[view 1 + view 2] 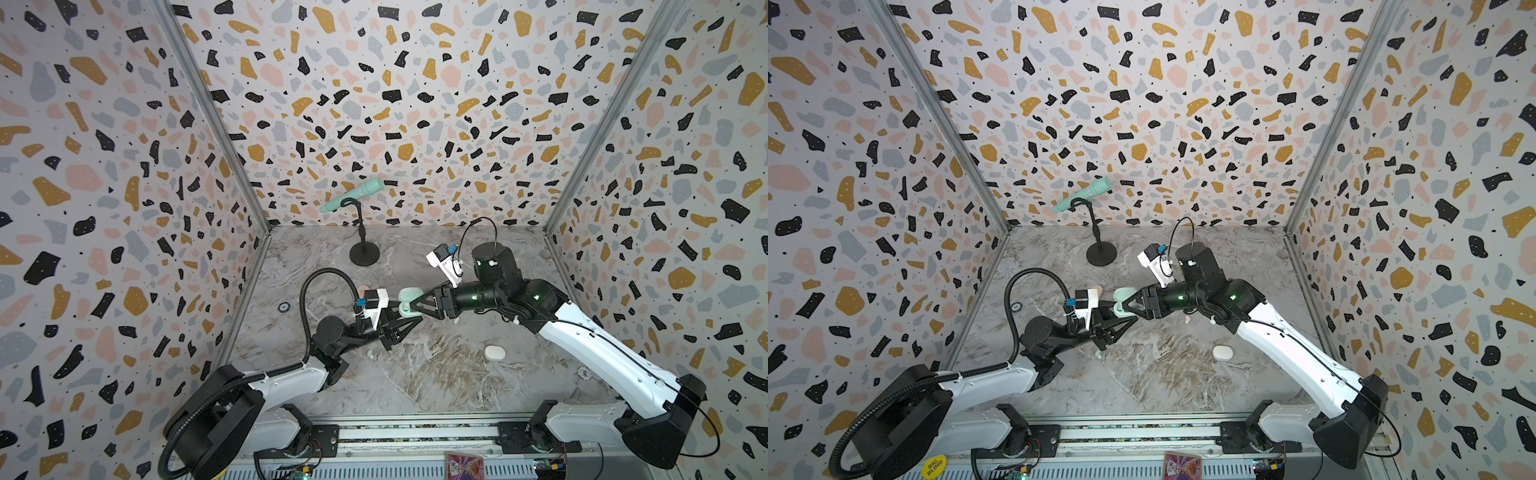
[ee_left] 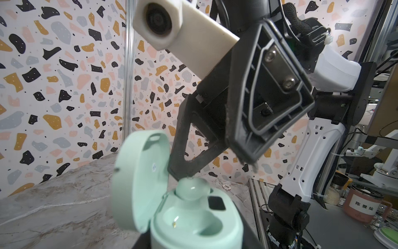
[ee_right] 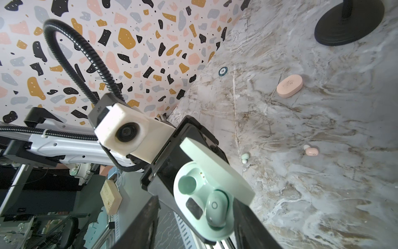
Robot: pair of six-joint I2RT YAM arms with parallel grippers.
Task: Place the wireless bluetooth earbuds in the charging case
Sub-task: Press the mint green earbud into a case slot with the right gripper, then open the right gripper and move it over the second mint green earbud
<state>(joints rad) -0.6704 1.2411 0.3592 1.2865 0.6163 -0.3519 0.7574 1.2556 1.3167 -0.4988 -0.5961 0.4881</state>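
Both top views hang high at the front, looking down and back across the marble desk (image 1: 436,374), pretty much the same scene. The wrist cams sit right up close on the open mint case (image 2: 163,239) from opposite sides, so that's their overlap.

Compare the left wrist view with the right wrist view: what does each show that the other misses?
Only the left wrist view: the right arm's wrist camera and a white chip. Only the right wrist view: a pink case, a pink earbud and a loose mint earbud. Both: the open mint case, a seated mint earbud, the other well empty.
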